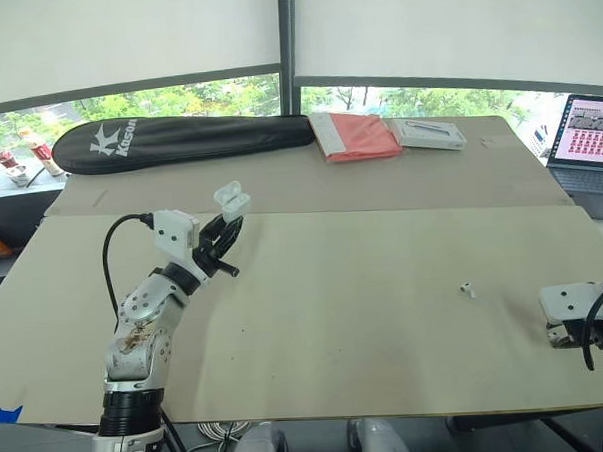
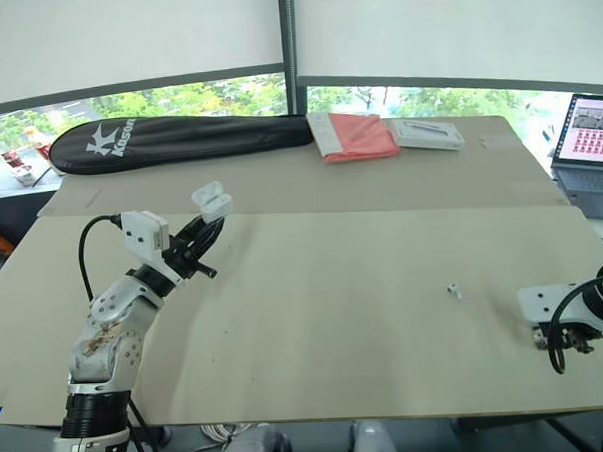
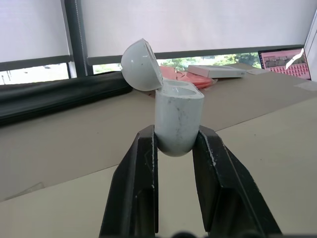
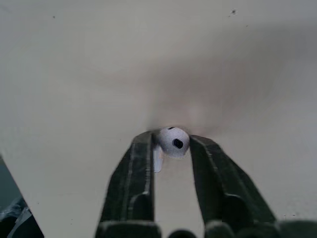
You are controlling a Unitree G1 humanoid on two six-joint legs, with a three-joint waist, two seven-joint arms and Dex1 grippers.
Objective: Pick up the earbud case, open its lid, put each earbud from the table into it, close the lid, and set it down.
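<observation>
On the tan table [image 1: 386, 322], the left gripper [image 1: 227, 232], left of centre, clamps the earbud case [image 3: 177, 116] with its lid [image 3: 141, 64] open, while the right gripper [image 4: 171, 144] at lower right pinches one earbud [image 4: 174, 142], which seemingly must next be carried into the case; another earbud [image 1: 466, 290] lies right of centre.

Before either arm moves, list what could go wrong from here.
1. The left tool grips the earbud case by its rounded bottom alone, so a push from above could tilt it or squeeze it out.
2. The right tool pinches the held earbud by its round head. It may twist or drop while crossing the table.
3. The loose earbud lies near that path, and a low-travelling arm could sweep it.
</observation>
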